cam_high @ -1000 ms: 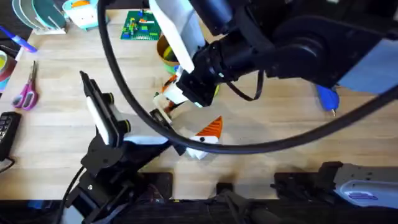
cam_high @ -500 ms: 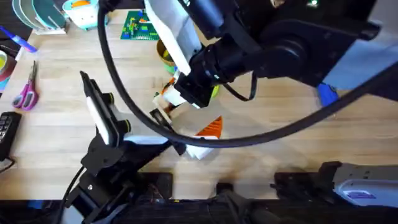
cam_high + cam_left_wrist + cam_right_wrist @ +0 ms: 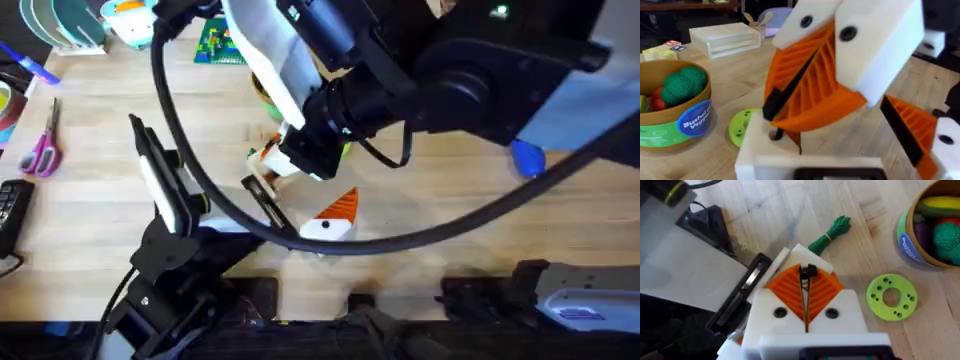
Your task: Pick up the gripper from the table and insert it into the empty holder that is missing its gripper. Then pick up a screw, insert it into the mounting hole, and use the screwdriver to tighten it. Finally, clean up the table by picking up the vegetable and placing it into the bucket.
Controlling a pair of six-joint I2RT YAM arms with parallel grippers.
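Shifting a little nearer, the right gripper (image 3: 806, 311) now hangs over the table middle, its orange pads pinched on a tiny dark piece, likely a screw. Its target holder is hard to pick out. Just beyond lie the vegetable (image 3: 829, 233), a green disc (image 3: 890, 297), then the bucket (image 3: 930, 227) waiting for cleanup. The left gripper (image 3: 840, 95) has its pads wide apart.

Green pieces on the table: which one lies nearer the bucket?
The round flat disc with holes, beside the bucket; the thin long vegetable lies farther off.
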